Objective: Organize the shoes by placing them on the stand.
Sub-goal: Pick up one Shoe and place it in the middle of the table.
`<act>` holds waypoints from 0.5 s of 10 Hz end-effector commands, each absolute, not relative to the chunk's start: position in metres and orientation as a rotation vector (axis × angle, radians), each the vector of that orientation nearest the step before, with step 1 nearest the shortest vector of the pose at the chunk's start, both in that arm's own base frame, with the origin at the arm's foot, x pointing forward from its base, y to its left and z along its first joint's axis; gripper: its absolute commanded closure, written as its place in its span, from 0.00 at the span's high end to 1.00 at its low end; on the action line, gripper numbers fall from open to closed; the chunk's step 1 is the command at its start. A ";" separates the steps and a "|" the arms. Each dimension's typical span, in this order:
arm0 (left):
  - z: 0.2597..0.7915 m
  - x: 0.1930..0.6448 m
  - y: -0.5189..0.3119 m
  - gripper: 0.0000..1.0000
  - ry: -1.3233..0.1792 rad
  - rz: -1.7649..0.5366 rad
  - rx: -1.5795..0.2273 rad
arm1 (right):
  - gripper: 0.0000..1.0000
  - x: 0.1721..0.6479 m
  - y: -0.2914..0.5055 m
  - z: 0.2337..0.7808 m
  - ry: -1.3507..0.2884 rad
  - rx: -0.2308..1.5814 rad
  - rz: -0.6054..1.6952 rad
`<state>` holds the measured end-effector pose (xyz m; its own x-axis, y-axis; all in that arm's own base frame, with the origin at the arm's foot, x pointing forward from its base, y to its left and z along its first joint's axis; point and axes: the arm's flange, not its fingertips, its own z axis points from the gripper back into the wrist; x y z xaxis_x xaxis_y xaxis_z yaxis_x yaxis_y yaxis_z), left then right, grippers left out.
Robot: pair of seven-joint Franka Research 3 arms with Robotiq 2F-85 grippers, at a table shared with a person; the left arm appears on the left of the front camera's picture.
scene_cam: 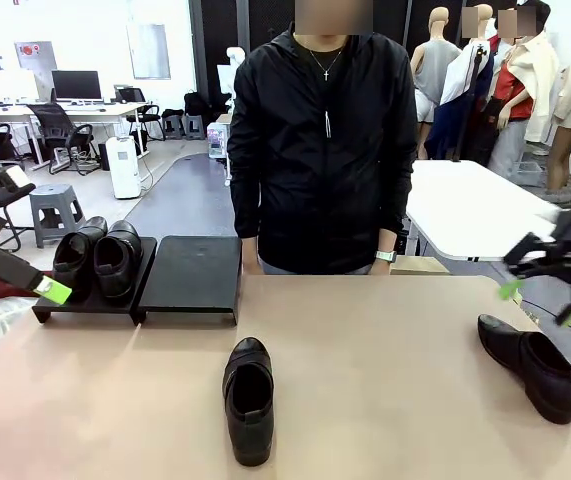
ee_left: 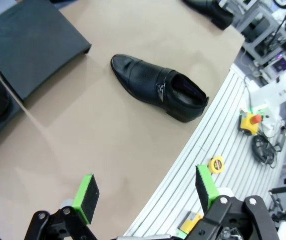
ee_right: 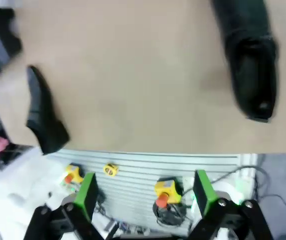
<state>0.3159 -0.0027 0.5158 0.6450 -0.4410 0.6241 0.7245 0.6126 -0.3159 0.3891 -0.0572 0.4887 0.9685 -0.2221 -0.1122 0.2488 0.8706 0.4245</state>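
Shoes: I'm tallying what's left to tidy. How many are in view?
4: the leftmost shoe and second shoe sit side by side on the stand; the middle shoe lies mid-table; the right shoe lies by the right edge of the table. None seem hidden.

A robotics lab set in an open office hall is shown: a long white desk (scene_cam: 25, 107) with a dark computer monitor (scene_cam: 76, 84) and black swivel chairs (scene_cam: 60, 128) is ranged at the back, and yellow emergency-stop boxes with red buttons (ee_left: 251, 121) are seen beside the tan tabletop (scene_cam: 385, 360).
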 end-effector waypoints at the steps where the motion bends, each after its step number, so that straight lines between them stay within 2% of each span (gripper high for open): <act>1: 0.516 0.317 -0.002 1.00 -0.526 -0.709 -0.603 | 1.00 0.361 -0.084 0.481 -0.084 0.632 -0.014; 3: 0.516 0.317 -0.002 1.00 -0.526 -0.709 -0.603 | 1.00 0.344 -0.112 0.467 -0.062 0.670 0.303; 4: 0.516 0.317 -0.002 1.00 -0.526 -0.709 -0.603 | 1.00 0.341 -0.118 0.464 -0.052 0.714 0.386; 5: 0.516 0.317 -0.002 1.00 -0.526 -0.709 -0.603 | 1.00 0.348 -0.114 0.462 -0.040 0.690 0.325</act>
